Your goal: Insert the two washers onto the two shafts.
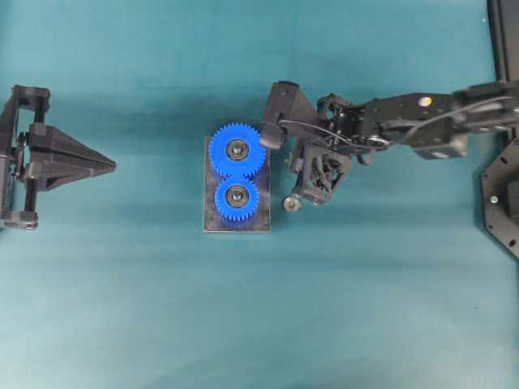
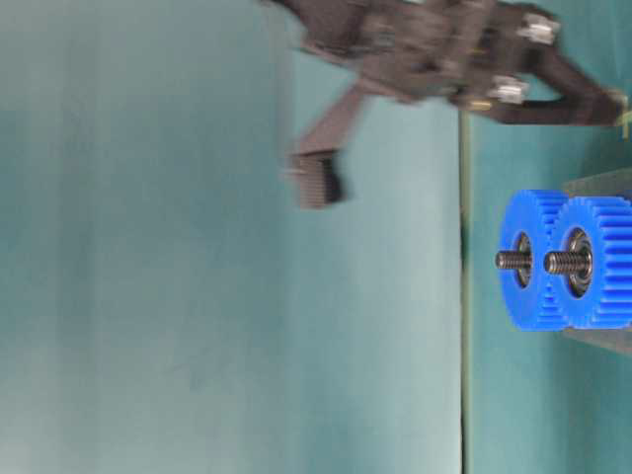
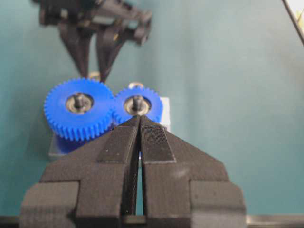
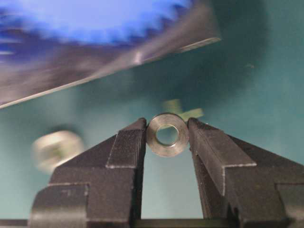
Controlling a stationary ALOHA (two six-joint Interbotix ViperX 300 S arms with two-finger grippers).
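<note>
Plain teal table (image 1: 122,308), evenly lit

Right gripper (image 1: 285,180) sits just beside the gray base plate (image 1: 236,224), with two meshed blue gears (image 1: 236,172) on the plate just past its fingertips. A small silvery part (image 1: 291,203) lies at the gripper's tip. Left gripper (image 1: 109,164) is well apart, fingers together.
</note>
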